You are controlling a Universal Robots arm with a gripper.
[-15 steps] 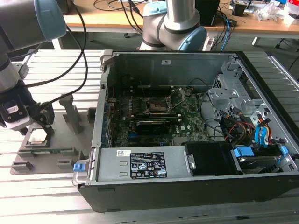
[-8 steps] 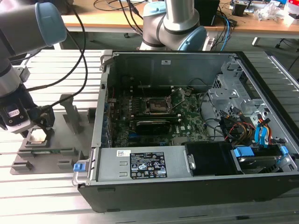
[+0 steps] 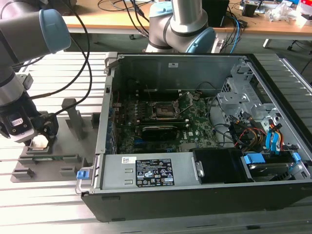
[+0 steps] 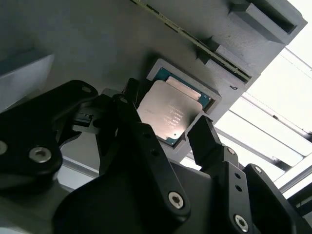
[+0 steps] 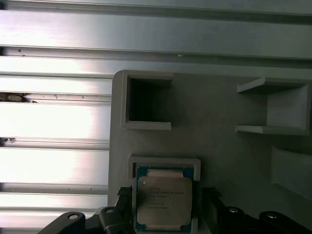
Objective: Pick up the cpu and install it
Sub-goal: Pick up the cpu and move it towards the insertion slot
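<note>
Found the cpu (image 4: 170, 114) lying flat, silvery top up, in a shallow square pocket (image 5: 163, 161) of the gray holder (image 5: 224, 146). Saw the gripper (image 4: 165, 109) poised right over it in both wrist views, its 2 black fingers (image 4: 208, 144) spread wide and released, 1 on each side of the cpu, clamping nothing. Could not tell whether either finger touched the cpu's pale rim. Spotted 2 walled bays (image 5: 146, 102) on the holder beyond the pocket in the first wrist view. Made out the holder resting on the slatted metal surface (image 3: 48, 204) at the exterior view's left, just beside the open computer case (image 3: 195, 200). Saw the arm (image 3: 19, 73) bent down over the holder there. Picked out, inside the case, the black socket frame (image 3: 163, 109) on the green board, well apart from the cpu.
</note>
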